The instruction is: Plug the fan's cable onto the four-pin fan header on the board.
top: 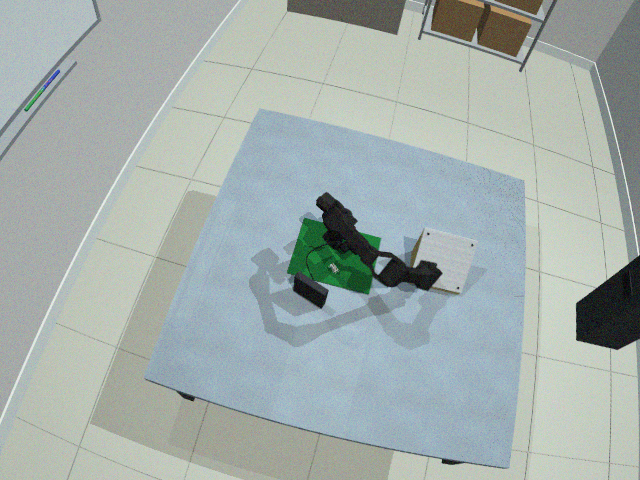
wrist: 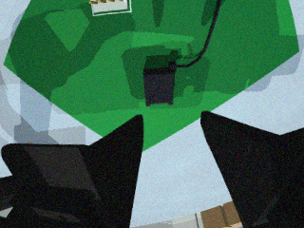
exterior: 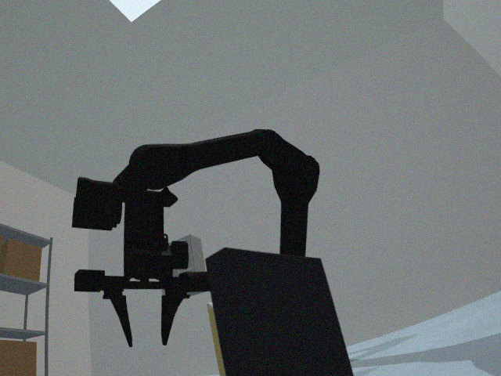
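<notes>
The green board (top: 298, 262) (wrist: 85, 78) lies on the table. The black plug (wrist: 159, 86) is on the board, with its thin black cable (top: 307, 257) (wrist: 213, 30) curving away toward the black slab-shaped fan (top: 310, 290) (exterior: 279, 311). The white four-pin header (top: 333, 268) (wrist: 111, 7) is at the top edge of the wrist view, apart from the plug. My gripper (exterior: 147, 345) (wrist: 173, 118) is partly open, empty, and points down above the board. The plug shows just past the fingertips in the wrist view, not between them. In the top view the arm hides the plug and fingertips.
A white panel (top: 449, 253) with dark corner dots stands beside the board, near the arm's base. The fan stands upright at the board's edge, close to the header. The blue table (top: 248, 372) carries these things. Shelves with brown boxes (top: 457, 19) stand beyond it.
</notes>
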Action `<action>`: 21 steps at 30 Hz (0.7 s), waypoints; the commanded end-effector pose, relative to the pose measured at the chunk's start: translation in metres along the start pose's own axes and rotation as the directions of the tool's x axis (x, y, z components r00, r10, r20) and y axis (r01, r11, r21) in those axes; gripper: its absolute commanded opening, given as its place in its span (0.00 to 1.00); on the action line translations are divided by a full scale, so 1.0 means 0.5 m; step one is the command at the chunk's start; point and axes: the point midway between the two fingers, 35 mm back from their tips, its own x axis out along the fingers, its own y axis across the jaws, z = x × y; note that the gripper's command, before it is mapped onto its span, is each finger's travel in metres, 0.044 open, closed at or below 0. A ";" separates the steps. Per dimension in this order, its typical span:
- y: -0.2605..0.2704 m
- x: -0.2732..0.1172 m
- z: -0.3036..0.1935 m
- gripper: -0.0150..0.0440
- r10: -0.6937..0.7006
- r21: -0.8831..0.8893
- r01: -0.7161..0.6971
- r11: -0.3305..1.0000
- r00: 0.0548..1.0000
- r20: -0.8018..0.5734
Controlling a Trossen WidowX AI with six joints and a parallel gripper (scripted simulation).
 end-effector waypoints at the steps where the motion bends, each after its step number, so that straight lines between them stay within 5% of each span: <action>1: 0.010 0.057 0.014 0.61 0.023 0.000 -0.023 1.000 1.000 -0.001; 21: 0.011 0.105 0.027 0.61 0.023 0.000 -0.023 1.000 1.000 -0.001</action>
